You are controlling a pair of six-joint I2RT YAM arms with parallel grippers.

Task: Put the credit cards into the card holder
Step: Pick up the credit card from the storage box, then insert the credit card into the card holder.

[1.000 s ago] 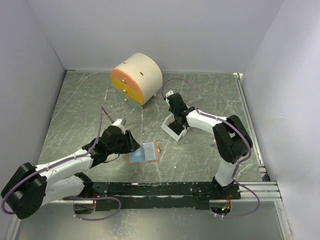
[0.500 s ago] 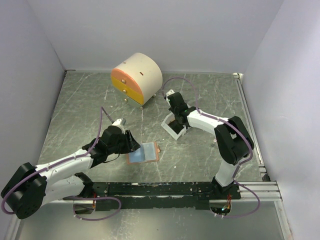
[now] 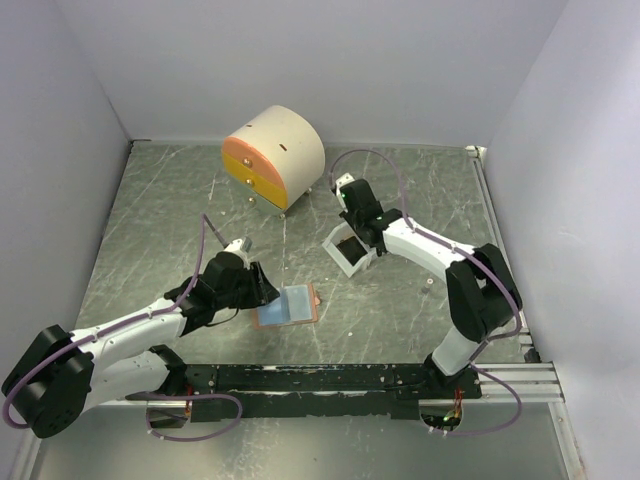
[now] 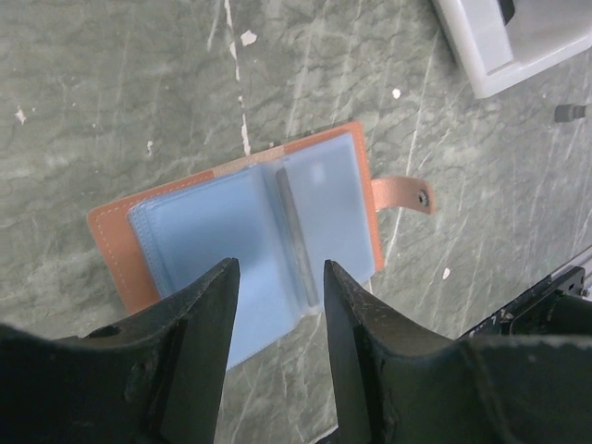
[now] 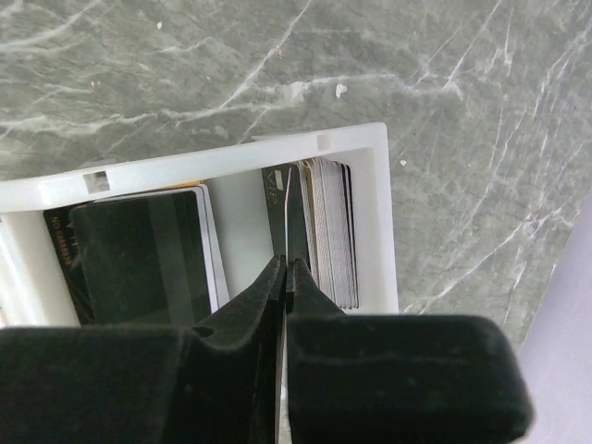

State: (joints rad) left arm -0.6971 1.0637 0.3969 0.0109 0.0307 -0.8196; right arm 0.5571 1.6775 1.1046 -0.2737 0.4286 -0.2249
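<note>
The card holder (image 3: 289, 304) lies open on the table, salmon leather with light blue sleeves; it also shows in the left wrist view (image 4: 259, 227). My left gripper (image 3: 262, 289) is open and empty at its near-left edge, jaws apart over the sleeves (image 4: 277, 273). My right gripper (image 3: 352, 222) is over the white tray (image 3: 336, 262). In the right wrist view it (image 5: 286, 270) is shut on a thin dark credit card (image 5: 291, 213) held on edge beside a stack of upright cards (image 5: 331, 231). A black card (image 5: 139, 259) lies flat in the tray (image 5: 370, 176).
A round cream cabinet (image 3: 280, 152) with orange-yellow drawers stands at the back. The tray's corner (image 4: 518, 46) shows at the top right of the left wrist view. Walls close in the table on the left, back and right.
My right arm has shifted a little toward the back with its elbow swinging right, and the tray has moved slightly. The left arm and the card holder have not moved.
</note>
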